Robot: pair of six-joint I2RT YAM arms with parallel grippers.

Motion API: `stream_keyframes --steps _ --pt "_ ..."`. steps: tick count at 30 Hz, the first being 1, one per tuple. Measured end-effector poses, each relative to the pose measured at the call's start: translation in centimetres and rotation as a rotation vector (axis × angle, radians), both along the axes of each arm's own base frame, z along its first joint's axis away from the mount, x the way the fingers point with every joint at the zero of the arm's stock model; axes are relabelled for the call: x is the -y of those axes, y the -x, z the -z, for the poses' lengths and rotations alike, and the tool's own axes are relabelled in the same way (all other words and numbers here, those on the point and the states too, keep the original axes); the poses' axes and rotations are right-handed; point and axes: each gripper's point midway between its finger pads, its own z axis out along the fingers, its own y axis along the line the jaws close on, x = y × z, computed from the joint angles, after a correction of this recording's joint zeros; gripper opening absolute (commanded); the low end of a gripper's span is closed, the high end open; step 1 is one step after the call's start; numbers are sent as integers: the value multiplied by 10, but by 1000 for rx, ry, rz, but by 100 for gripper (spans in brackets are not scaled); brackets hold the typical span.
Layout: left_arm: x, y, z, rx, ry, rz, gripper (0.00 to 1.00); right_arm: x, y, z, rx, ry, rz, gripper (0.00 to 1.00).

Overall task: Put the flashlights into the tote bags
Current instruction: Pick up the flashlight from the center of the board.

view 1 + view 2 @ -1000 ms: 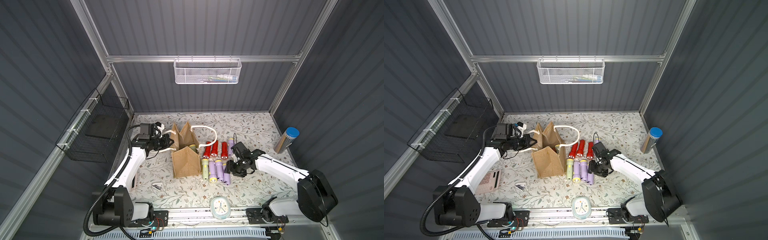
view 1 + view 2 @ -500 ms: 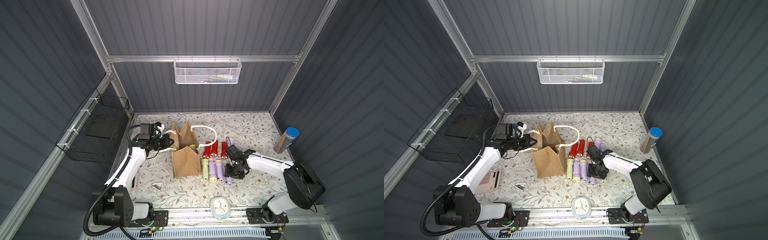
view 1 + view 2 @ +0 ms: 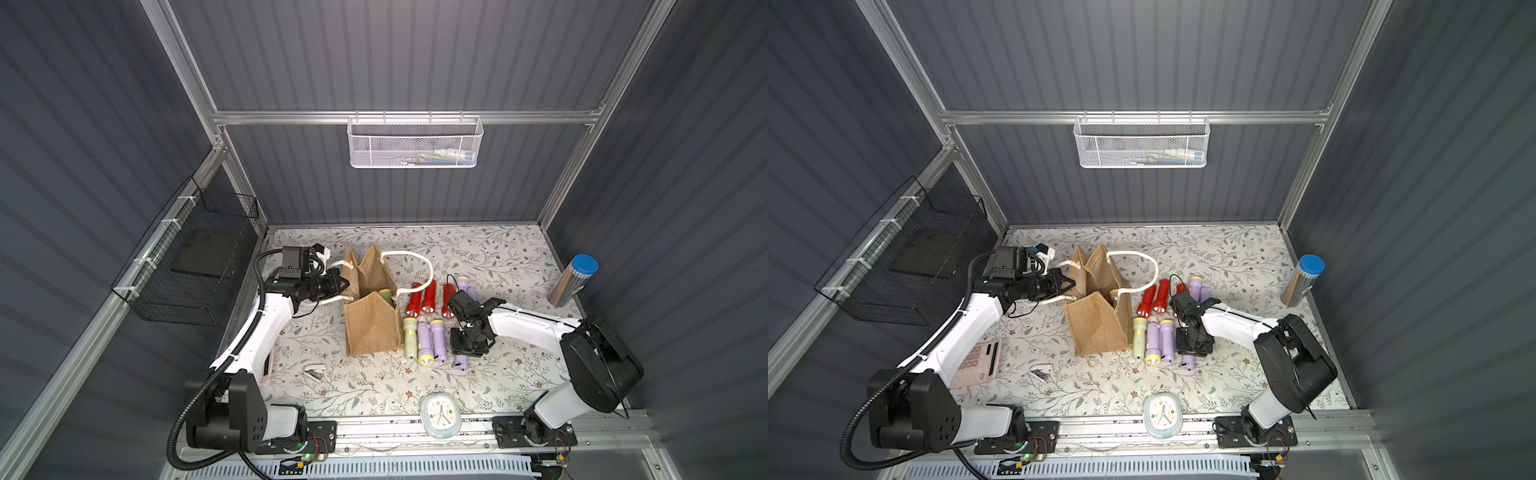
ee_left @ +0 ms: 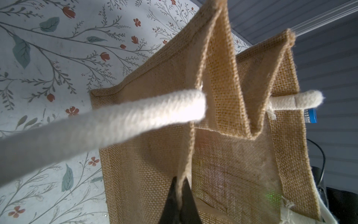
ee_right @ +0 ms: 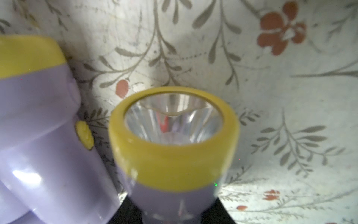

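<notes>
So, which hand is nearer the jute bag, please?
Left: the left hand pinches the edge of the jute bag; the right hand is apart from it, around a lavender flashlight.

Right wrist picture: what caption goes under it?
Close-up: lavender plastic flashlight with yellow head, lavender twin beside it, flowery table cover behind.

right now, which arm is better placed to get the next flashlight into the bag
Right. The right gripper straddles a lavender flashlight; the left gripper is shut on the tote bag edge, busy holding it.

left hand (image 4: 180, 182) clamped, right hand (image 3: 468, 348) pointing down
</notes>
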Motion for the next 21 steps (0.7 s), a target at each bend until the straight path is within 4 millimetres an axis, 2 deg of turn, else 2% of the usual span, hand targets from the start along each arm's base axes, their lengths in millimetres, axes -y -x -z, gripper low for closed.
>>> stream_keyframes --steps 4,7,10,16,17,18,20,21 --pt "2 0 1 -5 -2 4 0 4 3 -8 23 -2 1 0" --pt "3 0 0 -4 -5 6 0 2 -4 -32 98 -44 2 0" --pt "4 -1 -3 0 -7 8 0 -7 -19 -71 211 -109 1 0" --pt "8 0 -7 6 -9 19 0 -28 -51 -173 464 -266 -31 0" --pt "9 0 -8 9 -9 21 0 -31 -55 -189 501 -289 -37 6" --pt "10 0 -8 10 -9 23 0 -35 -58 -204 532 -314 -46 7" --pt "11 0 -9 11 -9 28 0 -44 -63 -241 604 -378 -72 0" --pt "12 1 -9 10 -9 30 0 -47 -65 -256 633 -405 -81 0"
